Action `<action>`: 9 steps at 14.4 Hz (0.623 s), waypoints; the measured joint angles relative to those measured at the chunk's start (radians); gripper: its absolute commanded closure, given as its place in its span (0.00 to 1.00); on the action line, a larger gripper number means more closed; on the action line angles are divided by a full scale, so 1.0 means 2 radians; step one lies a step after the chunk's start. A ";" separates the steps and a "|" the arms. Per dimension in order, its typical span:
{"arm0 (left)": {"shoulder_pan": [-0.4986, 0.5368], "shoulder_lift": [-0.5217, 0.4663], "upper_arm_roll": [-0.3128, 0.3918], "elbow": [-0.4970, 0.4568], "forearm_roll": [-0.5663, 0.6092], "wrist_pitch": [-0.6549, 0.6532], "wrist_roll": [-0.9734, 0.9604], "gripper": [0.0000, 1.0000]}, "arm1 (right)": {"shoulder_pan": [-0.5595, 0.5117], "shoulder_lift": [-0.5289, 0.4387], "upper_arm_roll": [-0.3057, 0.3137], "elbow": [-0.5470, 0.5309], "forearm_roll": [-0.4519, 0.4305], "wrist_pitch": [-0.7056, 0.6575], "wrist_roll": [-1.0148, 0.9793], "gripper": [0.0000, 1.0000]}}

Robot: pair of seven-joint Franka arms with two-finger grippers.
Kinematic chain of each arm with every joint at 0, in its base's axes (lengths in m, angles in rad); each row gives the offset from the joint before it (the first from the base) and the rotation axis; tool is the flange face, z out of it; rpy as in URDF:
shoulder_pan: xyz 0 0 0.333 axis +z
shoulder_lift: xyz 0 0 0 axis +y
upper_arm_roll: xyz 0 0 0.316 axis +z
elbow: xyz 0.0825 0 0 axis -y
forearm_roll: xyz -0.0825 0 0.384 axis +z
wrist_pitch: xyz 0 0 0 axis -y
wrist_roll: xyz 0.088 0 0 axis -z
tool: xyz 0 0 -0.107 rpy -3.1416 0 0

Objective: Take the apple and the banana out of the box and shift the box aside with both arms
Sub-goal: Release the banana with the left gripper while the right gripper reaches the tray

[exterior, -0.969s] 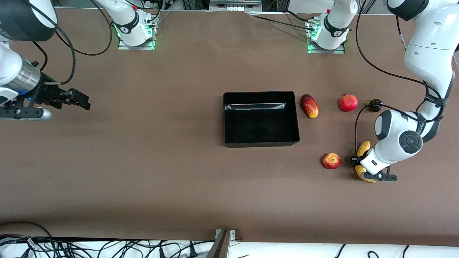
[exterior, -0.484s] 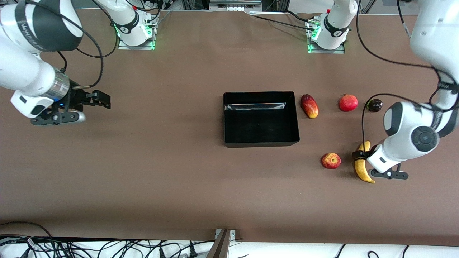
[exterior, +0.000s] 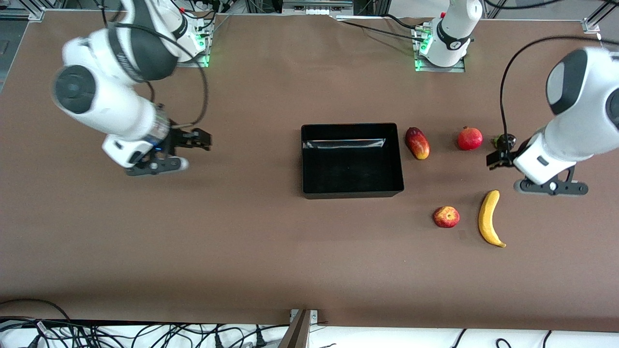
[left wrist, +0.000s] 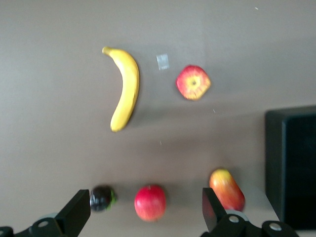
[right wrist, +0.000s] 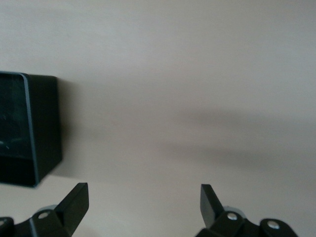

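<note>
My left gripper point(exterior: 498, 157) hangs in the air over the table's left-arm end, above the spot where a small dark fruit point(exterior: 506, 141) lies. Its jaws stand wide apart and hold nothing; in my left wrist view both fingertips point(left wrist: 79, 213) show with a broad gap between them, and the table lies well below.

The banana point(exterior: 489, 218) lies flat on the brown table point(exterior: 242, 232), nearer the front camera than my left gripper's spot. Just beside it, toward the right arm's end, sits the apple point(exterior: 446, 216), apart from the banana. Between them a tiny pale scrap point(left wrist: 162, 61) lies on the table.

Farther from the front camera a row of three fruits lies: a mango point(exterior: 417, 143) just beside the box, a pomegranate point(exterior: 470, 138), then the dark fruit. None touch.

The black box point(exterior: 352, 193) sits in the middle of the table, nothing in it.

My right gripper point(exterior: 200, 139) hovers over bare table toward the right arm's end, well apart from the box. Its jaws are also spread wide and hold nothing; my right wrist view shows the box's corner point(right wrist: 29, 131).
</note>
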 measured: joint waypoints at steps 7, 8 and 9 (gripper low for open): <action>-0.043 -0.109 0.066 -0.028 -0.041 -0.071 0.064 0.00 | 0.140 0.093 0.001 0.000 -0.001 0.142 0.177 0.00; -0.044 -0.121 0.067 -0.036 -0.042 -0.072 0.068 0.00 | 0.155 0.107 0.001 0.000 -0.004 0.160 0.194 0.00; -0.046 -0.131 0.067 -0.043 -0.042 -0.072 0.069 0.00 | 0.168 0.121 0.001 0.000 -0.009 0.178 0.211 0.00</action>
